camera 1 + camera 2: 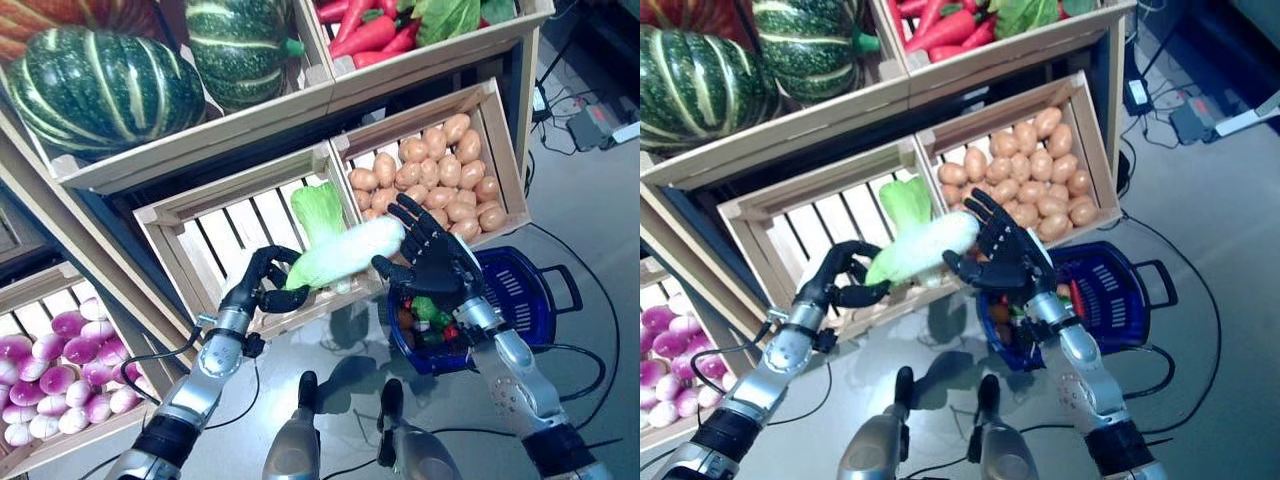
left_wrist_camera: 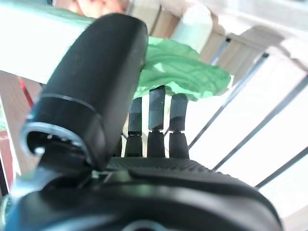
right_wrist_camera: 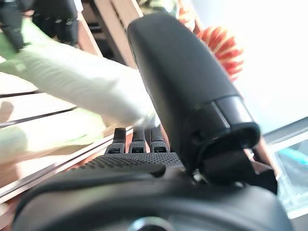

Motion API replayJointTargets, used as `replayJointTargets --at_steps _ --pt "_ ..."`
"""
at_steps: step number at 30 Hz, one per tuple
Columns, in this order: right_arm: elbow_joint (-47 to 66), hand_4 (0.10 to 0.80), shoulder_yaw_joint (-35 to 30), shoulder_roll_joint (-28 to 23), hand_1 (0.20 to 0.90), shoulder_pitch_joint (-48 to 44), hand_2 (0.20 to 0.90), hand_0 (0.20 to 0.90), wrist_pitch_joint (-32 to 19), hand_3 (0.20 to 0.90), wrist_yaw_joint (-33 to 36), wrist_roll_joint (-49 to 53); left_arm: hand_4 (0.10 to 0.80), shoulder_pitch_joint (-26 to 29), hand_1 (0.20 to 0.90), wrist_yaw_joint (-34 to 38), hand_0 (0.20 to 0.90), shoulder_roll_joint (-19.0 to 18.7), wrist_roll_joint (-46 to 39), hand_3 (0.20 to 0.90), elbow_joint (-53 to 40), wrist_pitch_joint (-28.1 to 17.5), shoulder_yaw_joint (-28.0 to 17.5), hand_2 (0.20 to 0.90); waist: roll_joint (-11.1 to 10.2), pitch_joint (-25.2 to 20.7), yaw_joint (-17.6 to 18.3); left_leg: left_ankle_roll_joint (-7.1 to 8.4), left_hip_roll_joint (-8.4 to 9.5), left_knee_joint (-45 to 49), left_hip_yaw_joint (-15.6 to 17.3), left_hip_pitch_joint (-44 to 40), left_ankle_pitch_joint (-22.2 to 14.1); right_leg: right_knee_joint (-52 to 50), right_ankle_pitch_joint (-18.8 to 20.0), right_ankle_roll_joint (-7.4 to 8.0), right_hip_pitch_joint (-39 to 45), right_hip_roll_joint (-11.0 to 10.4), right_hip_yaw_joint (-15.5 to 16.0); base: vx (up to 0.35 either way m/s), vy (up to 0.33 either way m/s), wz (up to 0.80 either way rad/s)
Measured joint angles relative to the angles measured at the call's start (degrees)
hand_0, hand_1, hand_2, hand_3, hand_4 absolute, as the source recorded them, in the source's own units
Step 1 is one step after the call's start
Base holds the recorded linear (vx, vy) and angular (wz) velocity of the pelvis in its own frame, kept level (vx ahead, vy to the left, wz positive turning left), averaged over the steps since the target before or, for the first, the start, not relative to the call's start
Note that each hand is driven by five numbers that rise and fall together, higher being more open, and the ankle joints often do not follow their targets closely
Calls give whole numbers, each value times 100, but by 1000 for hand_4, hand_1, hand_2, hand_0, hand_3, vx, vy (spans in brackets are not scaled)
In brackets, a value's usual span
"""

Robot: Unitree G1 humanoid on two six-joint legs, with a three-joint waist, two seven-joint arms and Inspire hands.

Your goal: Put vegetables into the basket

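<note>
Left hand (image 1: 262,283) is clenched around the green leafy end of a cabbage (image 1: 345,253), fingers and thumb curled round it. The cabbage is off the crate floor, lying roughly level above the front edge of the slatted crate (image 1: 190,250), its pale stalk end pointing toward the right hand (image 1: 432,255).

Right hand has its fingers straight and spread, palm toward the stalk end of the cabbage. In the right wrist view the pale stalk (image 3: 82,82) lies across the space between the thumb (image 3: 185,82) and the fingers (image 3: 137,140); whether it actually touches the palm cannot be told, and the fingers are not curled around it.

A second cabbage (image 1: 318,210) lies inside the slatted crate, behind the held one, leafy end up against the slats.

Blue basket (image 1: 520,290) sits on the floor below and behind the right hand, handles folded out. It already holds some vegetables (image 1: 425,318), red and green pieces, partly hidden by the right wrist.

Surroundings: a crate of potatoes (image 1: 440,165) stands just right of the slatted crate. On the shelf above, striped green pumpkins (image 1: 100,90) on the left and red peppers (image 1: 370,30) with leafy greens on the right. A lower crate at far left holds purple-and-white turnips (image 1: 60,385).
</note>
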State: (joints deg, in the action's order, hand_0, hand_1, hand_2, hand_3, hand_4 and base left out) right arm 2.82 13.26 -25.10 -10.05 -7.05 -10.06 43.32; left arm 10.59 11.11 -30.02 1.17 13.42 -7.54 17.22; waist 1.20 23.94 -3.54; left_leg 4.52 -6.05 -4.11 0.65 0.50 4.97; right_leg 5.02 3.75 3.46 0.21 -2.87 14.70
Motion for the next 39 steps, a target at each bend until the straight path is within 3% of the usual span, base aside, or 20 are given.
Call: replayJointTargets --at_steps 8,18,27,28,29,39 --pt "-6 800 150 100 900 -90 900 900 5 900 279 57 400 -51 300 -41 300 23 -209 300 -2 122 36 300 13 -298 -138 -19 17 -11 -45 -58 13 1 3 7 83 -11 19 35 -7 3" --pt "-57 800 318 403 900 -88 900 900 -2 900 1324 244 400 -212 300 102 300 101 -209 300 -2 489 269 300 51 -622 -143 -53 27 -79 -56 -179 38 3 8 17 177 -32 15 3 1 0" --pt "-90 800 350 519 900 -83 900 900 -3 900 1352 691 400 -291 300 163 300 245 -356 300 -2 494 270 300 81 -813 -128 -57 22 -86 -62 -213 41 3 9 18 217 -30 22 0 0 0" --pt "-105 755 366 536 832 -82 832 832 -2 832 1351 735 400 -297 300 156 300 250 -385 300 -2 497 271 300 80 -814 -127 -59 22 -86 -66 -222 43 3 9 18 227 -30 25 0 0 0" --pt "-144 800 401 554 900 -82 900 900 -1 900 1346 903 400 -308 300 141 300 257 -440 300 -2 515 271 300 78 -833 -123 -59 22 -86 -69 -227 43 3 9 18 232 -31 26 0 0 0" --pt "-417 800 691 618 900 145 900 900 282 900 1225 1393 400 -411 300 127 300 379 -783 300 -133 541 281 300 13 -1039 -117 -71 25 -94 -71 -231 53 4 10 22 240 -35 35 0 0 0"
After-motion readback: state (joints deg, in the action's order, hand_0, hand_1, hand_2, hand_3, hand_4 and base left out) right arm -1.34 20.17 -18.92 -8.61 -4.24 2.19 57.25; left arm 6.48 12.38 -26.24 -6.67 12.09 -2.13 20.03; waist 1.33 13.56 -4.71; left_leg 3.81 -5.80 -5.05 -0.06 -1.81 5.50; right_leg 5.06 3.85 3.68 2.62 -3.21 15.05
